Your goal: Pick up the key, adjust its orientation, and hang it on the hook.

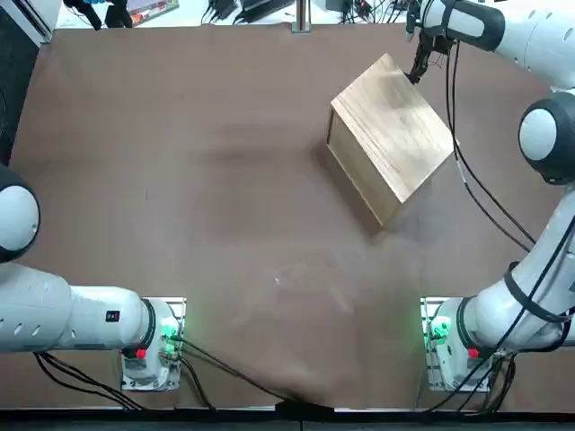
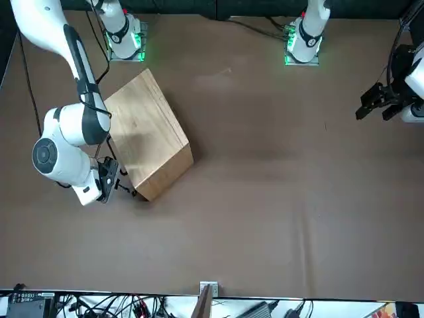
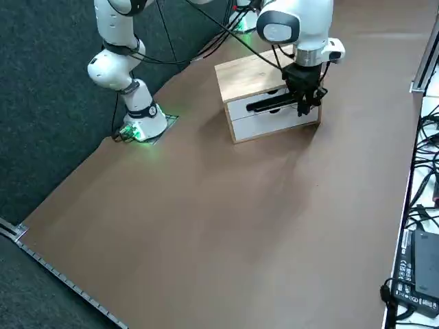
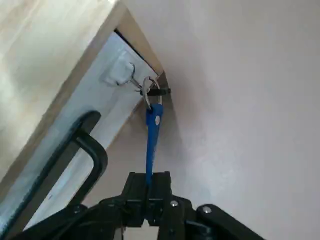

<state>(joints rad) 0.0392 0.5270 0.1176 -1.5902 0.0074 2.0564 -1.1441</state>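
Right end effector [image 4: 148, 186] grips slim blue key [image 4: 152, 132] beside curved metal hook [image 4: 133, 79]. Align silvery wire ring [image 4: 145, 92] with its tip before advancing.

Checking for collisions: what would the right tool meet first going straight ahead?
Probably the hook on the white drawer front, by the key's ring; depth is unclear.

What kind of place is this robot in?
It looks like a robot workroom or lab. A robot arm is fixed to the brown table, loose black wires lie beside it, and the right gripper holds a blue key near a hook.
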